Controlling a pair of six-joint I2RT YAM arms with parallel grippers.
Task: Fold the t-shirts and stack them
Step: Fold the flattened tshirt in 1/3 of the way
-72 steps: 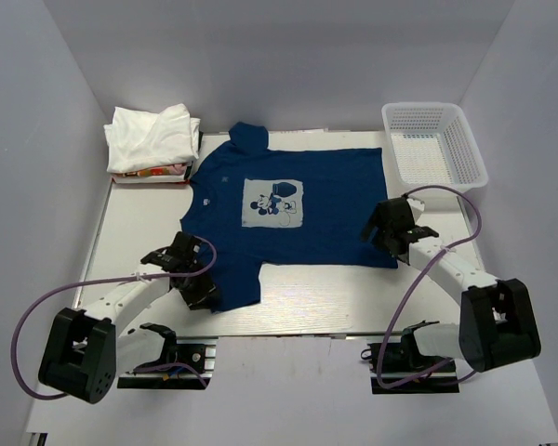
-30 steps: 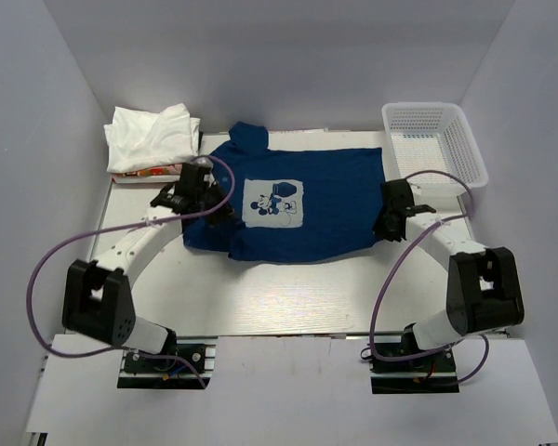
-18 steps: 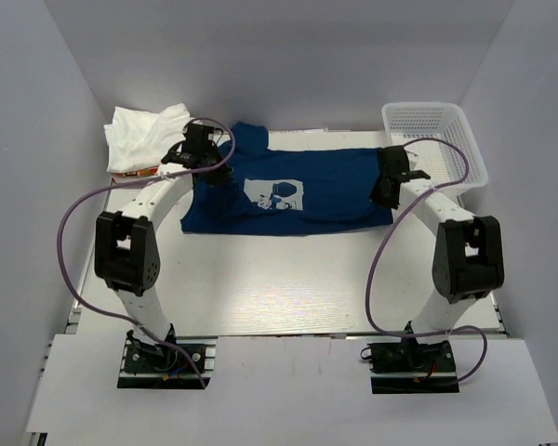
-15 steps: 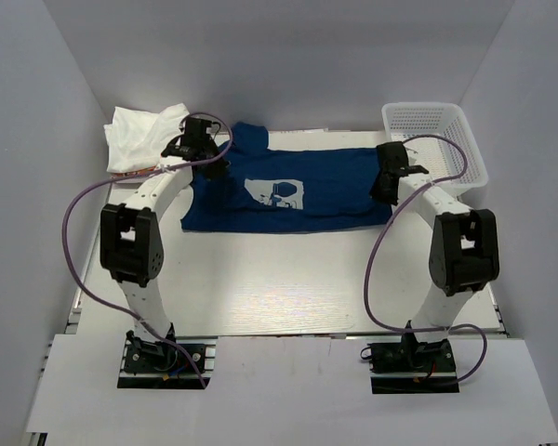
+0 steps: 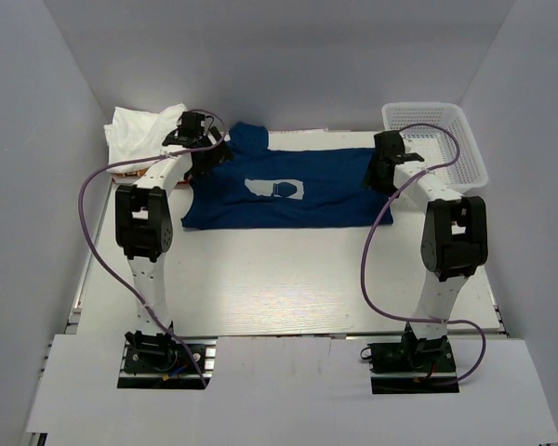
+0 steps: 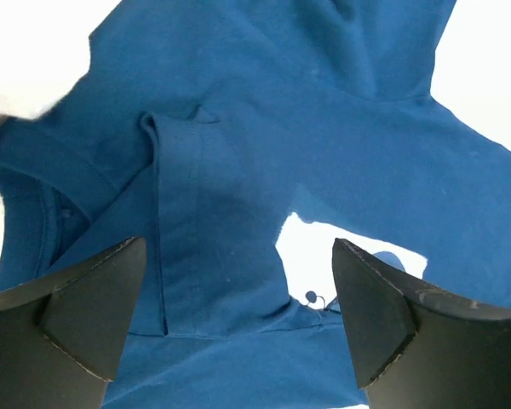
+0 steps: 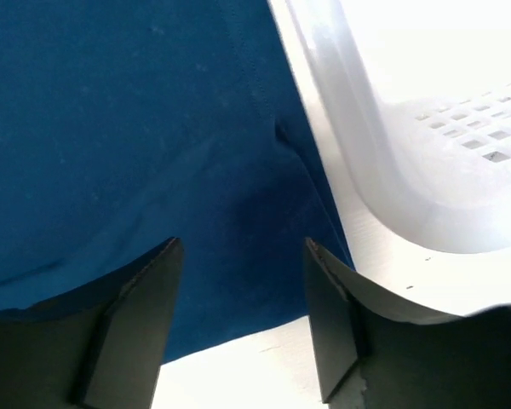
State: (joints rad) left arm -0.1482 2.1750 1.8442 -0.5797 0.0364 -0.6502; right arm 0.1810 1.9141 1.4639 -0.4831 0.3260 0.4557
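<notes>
Basket (image 5: pixel 471 149) one, navy tee (image 5: pixel 327 191) one

tee (image 5: pixel 298 190) on table (image 5: pixel 288 279), far half | pile (image 5: pixel 138 130) far-left, just left of tee | basket (image 5: pixel 439 141) far-right, beside tee | left gripper (image 5: pixel 203 156) over tee's left end | right gripper (image 5: pixel 383 172) over its right end

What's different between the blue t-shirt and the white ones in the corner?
The blue t-shirt lies flat in a long band; the white t-shirts sit bunched in a heap. The blue t-shirt shows a pale print; the white t-shirts show none from here. Both rest at the far side of the table.
</notes>
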